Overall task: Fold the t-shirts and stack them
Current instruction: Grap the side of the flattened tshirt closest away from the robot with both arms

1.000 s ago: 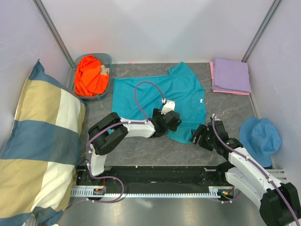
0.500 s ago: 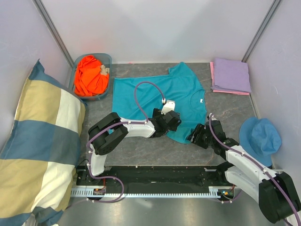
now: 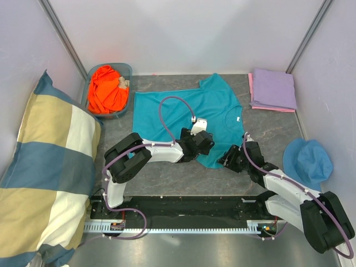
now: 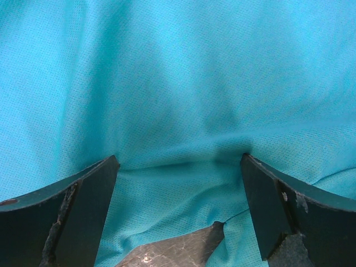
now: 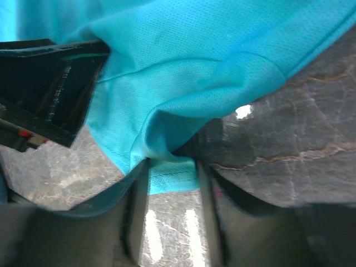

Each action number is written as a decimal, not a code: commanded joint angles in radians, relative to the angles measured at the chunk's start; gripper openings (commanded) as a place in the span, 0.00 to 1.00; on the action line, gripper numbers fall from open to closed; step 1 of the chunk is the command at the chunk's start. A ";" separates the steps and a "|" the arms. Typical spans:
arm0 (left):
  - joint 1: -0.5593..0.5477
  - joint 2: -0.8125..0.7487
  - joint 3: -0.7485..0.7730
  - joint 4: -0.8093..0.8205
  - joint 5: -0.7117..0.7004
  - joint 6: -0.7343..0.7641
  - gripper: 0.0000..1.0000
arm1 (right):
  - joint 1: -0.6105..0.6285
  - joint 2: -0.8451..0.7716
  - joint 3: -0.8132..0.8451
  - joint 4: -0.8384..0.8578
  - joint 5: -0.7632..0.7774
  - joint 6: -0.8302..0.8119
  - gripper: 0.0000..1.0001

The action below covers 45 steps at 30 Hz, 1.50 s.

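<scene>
The teal t-shirt point(image 3: 189, 108) lies spread flat on the grey table. My left gripper point(image 3: 200, 146) is open, with its fingers set down wide apart on the shirt's near edge; teal cloth point(image 4: 178, 83) fills the left wrist view between them point(image 4: 178, 161). My right gripper point(image 3: 229, 159) is at the shirt's near right corner, closing, with a bit of teal hem point(image 5: 172, 178) lying between its fingers point(image 5: 169, 183). The orange shirt point(image 3: 107, 89) sits bunched in a basket at the back left. The lavender shirt point(image 3: 273, 88) lies folded on the pink one point(image 3: 251, 83) at the back right.
A big checked pillow point(image 3: 44, 167) fills the left side. The blue bucket hat point(image 3: 307, 162) lies at the right, close to my right arm. The grey-blue basket point(image 3: 129, 71) stands at the back left. Walls close in the table on three sides.
My right gripper has moved left and forward, reaching the teal shirt's near right corner. The left arm and the shirt have stayed put.
</scene>
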 commanded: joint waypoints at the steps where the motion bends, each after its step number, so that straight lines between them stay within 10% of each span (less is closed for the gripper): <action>1: 0.001 0.028 -0.037 -0.093 0.065 0.008 1.00 | 0.008 0.040 -0.050 -0.028 0.005 -0.001 0.43; 6: 0.001 0.030 -0.039 -0.094 0.067 0.007 1.00 | 0.008 0.040 -0.055 -0.008 -0.015 0.000 0.00; 22: 0.004 -0.441 -0.172 -0.286 -0.015 -0.048 1.00 | 0.009 -0.117 0.028 -0.212 0.034 -0.035 0.00; 34: 0.010 -0.830 -0.543 -0.552 -0.091 -0.543 1.00 | 0.009 -0.160 0.105 -0.299 0.057 -0.079 0.00; 45: 0.352 -1.061 -0.668 -0.519 -0.026 -0.434 0.97 | 0.009 -0.166 0.108 -0.315 0.048 -0.099 0.00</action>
